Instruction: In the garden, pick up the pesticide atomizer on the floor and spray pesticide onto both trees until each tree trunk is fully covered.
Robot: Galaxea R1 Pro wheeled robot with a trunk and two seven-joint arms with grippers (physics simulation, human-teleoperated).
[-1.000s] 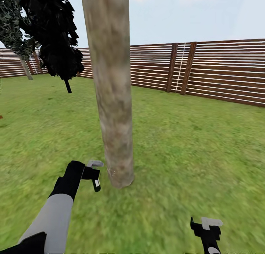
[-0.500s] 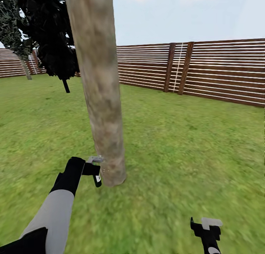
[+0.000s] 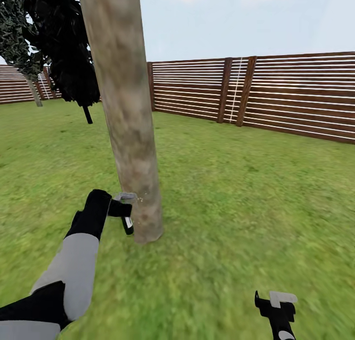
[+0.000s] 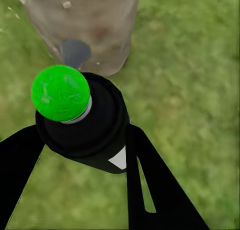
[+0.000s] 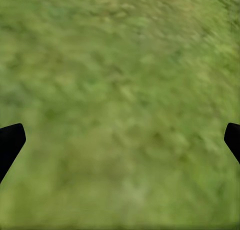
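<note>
Two arms appear in our head view. Our left gripper (image 3: 126,213) is held low beside the base of the tree trunk (image 3: 125,113), its jaws closed on the pesticide atomizer (image 3: 127,224), a small dark bottle with a white patch that hangs just beside the bark. In our left wrist view the atomizer (image 4: 87,122) sits clamped between the two black fingers (image 4: 150,185); we see its dark body, a bright green rounded part at one end and a white patch on its side, with the trunk base (image 4: 85,27) close behind it and a dark shadow cast on the bark. A few pale specks of pesticide (image 3: 140,200) show on the trunk next to the gripper.

Our right gripper (image 3: 277,304) hangs low over the grass floor (image 3: 236,207), well apart from the trunk. In our right wrist view its two dark fingertips (image 5: 10,142) stand far apart with bare grass (image 5: 120,110) between them, so the jaws are spread and hold nothing.

Behind the trunk we see a brown slatted fence (image 3: 276,93), a second tree with dark ragged foliage (image 3: 64,49) and pale sky.
</note>
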